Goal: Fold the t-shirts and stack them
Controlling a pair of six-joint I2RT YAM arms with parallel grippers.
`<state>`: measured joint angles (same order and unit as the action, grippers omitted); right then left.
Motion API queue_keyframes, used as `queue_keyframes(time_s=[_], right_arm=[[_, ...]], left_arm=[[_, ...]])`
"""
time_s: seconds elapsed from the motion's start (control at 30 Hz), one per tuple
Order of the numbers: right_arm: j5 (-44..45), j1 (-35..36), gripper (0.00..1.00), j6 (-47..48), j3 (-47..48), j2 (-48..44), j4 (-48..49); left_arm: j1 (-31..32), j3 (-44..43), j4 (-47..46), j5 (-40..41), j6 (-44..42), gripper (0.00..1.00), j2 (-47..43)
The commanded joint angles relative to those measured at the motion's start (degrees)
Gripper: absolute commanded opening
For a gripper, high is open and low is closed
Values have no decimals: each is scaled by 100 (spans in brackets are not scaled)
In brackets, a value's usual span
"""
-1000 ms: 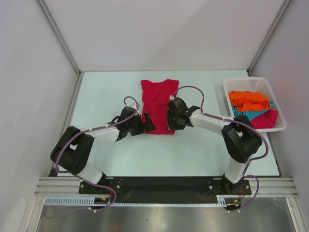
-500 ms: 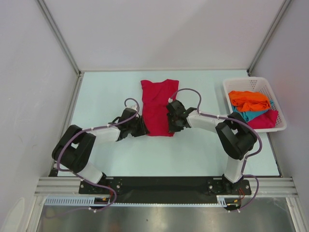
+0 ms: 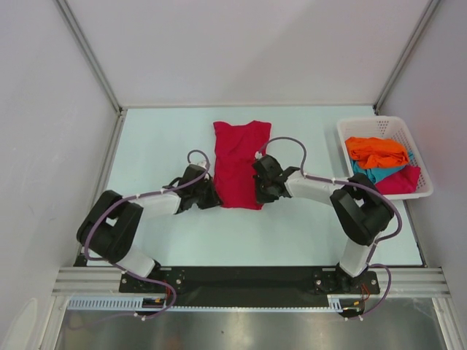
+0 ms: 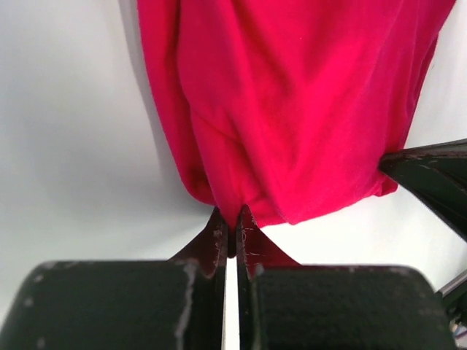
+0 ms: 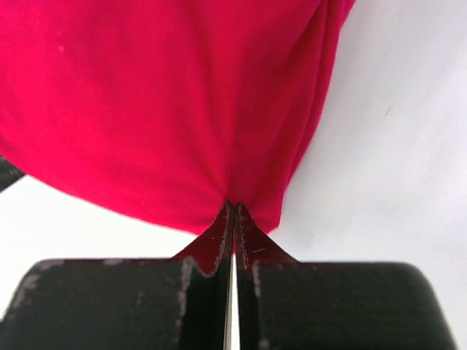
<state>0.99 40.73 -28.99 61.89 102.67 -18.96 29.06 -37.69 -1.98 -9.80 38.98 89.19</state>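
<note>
A crimson red t-shirt [image 3: 238,162] lies folded into a long strip on the pale table, its near hem toward the arms. My left gripper [image 3: 213,197] is shut on the hem's left corner; in the left wrist view the red cloth [image 4: 292,109] bunches between the closed tips of my left gripper [image 4: 233,219]. At the hem's right corner my right gripper [image 3: 258,195] is shut too, and the cloth [image 5: 160,102] puckers into my right gripper [image 5: 233,209]. An orange t-shirt [image 3: 376,151], a teal t-shirt [image 3: 379,173] and another red one [image 3: 403,180] lie in the basket.
The white slatted basket [image 3: 379,125] stands at the table's right edge. Grey walls with metal rails close off the left, back and right. The right gripper's finger [image 4: 430,175] shows at the right edge of the left wrist view.
Both grippers have gone from open to shut on the red t-shirt's near hem corners, moving down and slightly toward the arms.
</note>
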Motion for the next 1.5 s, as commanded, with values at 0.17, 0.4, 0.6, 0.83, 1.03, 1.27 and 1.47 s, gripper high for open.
queue_keyframes(time_s=[0.17, 0.4, 0.6, 0.83, 1.03, 1.27, 1.47], right_arm=[[462, 620, 0, -466, -396, -1406, -1178], [753, 1208, 0, -1011, -511, -2487, -1962], [999, 1508, 0, -1346, -248, -2963, -2401], [1219, 1219, 0, -609, 823, -2209, -2376], [692, 507, 0, 165, 1887, -996, -2068], [595, 76, 0, 623, 3004, 68, -2156], [577, -188, 0, 763, 3470, 622, -2217]], left_arm=[[65, 385, 1926, 92, -128, 0, -1911], [276, 192, 3509, 242, 91, 0, -3854], [302, -27, 4223, 277, 355, 0, -4708], [302, -597, 3750, 497, 224, 0, -3796], [285, -1440, 3196, 654, -4, 0, -2601], [153, -2575, 3116, 875, -347, 0, -1221], [-93, -3332, 3256, 971, -462, 0, -394]])
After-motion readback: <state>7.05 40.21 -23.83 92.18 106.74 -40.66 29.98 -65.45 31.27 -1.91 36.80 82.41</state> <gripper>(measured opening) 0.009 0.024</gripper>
